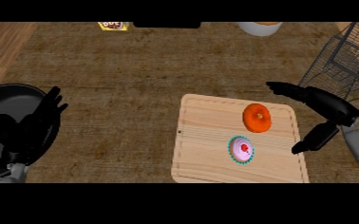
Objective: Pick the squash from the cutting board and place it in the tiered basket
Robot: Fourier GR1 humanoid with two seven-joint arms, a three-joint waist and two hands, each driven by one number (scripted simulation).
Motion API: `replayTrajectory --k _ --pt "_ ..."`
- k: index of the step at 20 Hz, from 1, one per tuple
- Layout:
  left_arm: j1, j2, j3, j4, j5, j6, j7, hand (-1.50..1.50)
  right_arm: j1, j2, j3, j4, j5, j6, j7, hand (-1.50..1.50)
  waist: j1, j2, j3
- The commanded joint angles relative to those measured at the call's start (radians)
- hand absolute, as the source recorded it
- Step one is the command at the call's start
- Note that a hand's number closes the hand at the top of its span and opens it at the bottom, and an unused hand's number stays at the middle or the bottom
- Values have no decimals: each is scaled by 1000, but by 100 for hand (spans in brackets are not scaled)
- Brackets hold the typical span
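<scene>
Head view: right hand (329, 105) open beside squash (257, 117), apart.

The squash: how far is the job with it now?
Nothing is done yet: the orange squash lies on the cutting board, beside a pink cupcake. In hand: the open right hand is spread around the board's right edge, not touching it. Left: grasping, lifting, placing in the wire basket. The left hand rests open.

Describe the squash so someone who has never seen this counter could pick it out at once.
Find the pale wooden cutting board at the counter's lower right, beside the open right hand. Two round things lie on it. The squash is the plain orange one at the board's upper right; its neighbour, the pink cupcake with a teal rim, sits nearer the bottom edge.
</scene>
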Motion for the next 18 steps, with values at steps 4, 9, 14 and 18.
replayTrajectory --k 4,9,14,18 --pt "41 -35 4 85 -16 -12 1 0 -221 30 26 131 24 157 83 -150 -4 1 -9" --pt "17 -26 31 133 -31 -44 -9 0 -255 46 42 117 30 218 197 -150 -20 -1 -9" --pt "27 -44 38 101 -37 -32 15 0 -297 54 60 143 51 285 281 -150 -20 -3 -9" --pt "37 -58 37 117 -56 -31 8 0 -319 6 51 175 93 324 283 -150 -20 -1 -9"
